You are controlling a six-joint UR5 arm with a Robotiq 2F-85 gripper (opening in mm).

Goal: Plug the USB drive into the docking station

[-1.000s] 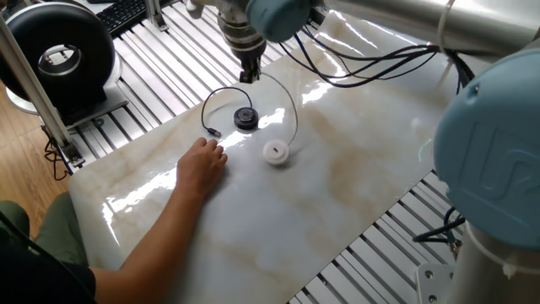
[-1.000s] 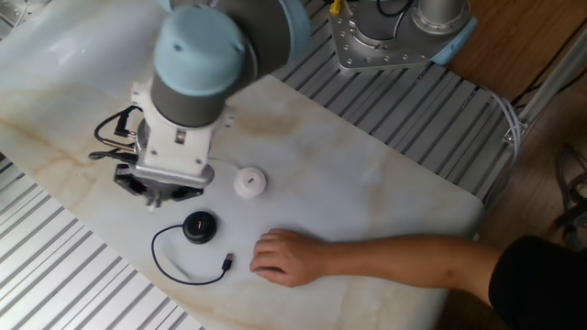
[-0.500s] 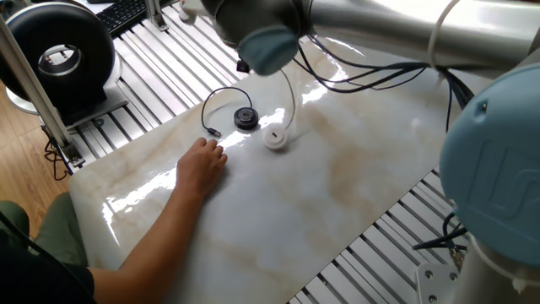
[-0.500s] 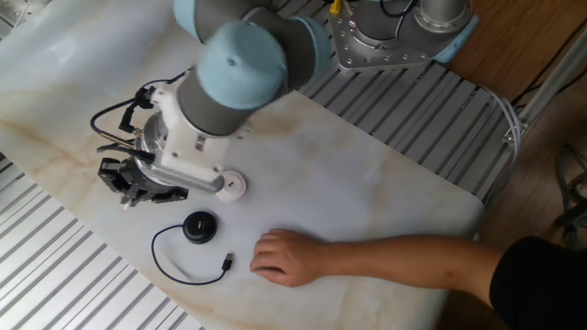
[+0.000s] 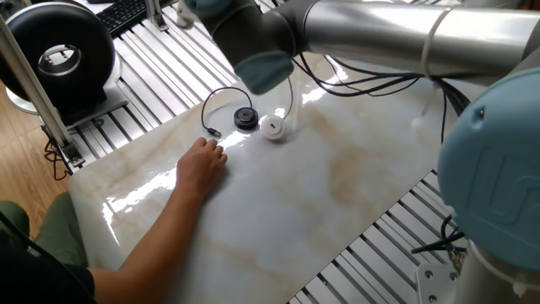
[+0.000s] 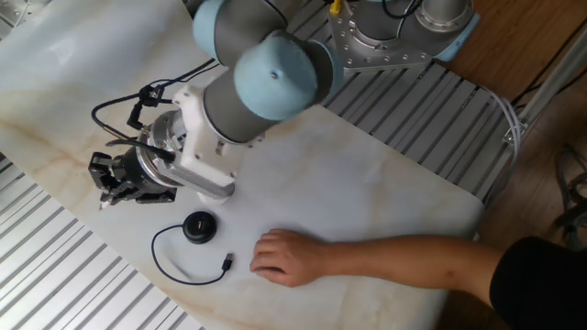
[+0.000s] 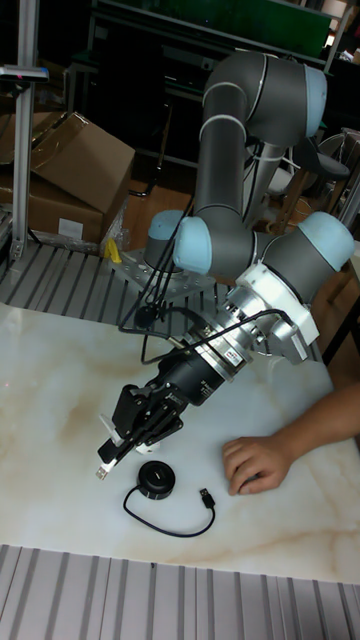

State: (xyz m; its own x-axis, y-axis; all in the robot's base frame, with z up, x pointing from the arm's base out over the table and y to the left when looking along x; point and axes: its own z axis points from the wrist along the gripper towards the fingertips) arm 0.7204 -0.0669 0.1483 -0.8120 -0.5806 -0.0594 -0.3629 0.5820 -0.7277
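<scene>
The docking station (image 5: 245, 118) (image 6: 199, 227) (image 7: 152, 478) is a small black puck on the marble table, its black cable looping to a dark plug (image 5: 213, 132) (image 6: 227, 263) (image 7: 205, 497). The USB drive (image 5: 272, 127), a white puck, lies just right of it; its thin white cable rises behind the arm. In the other fixed view the arm hides the white puck. My gripper (image 6: 106, 191) (image 7: 108, 458) is tilted low over the table, left of the black puck, shut on the drive's small white plug (image 7: 101, 470). In one fixed view the arm's wrist hides the gripper.
A person's hand (image 5: 202, 165) (image 6: 284, 257) (image 7: 255, 462) rests on the table close to the dark plug. A black round device (image 5: 59, 46) and a keyboard (image 5: 126, 13) sit beyond the slatted rails. Cardboard boxes (image 7: 60, 170) stand behind the table.
The arm swung and tilted the gripper over toward the table's edge, a little higher up. The white puck slid closer to the black puck. The hand stayed put.
</scene>
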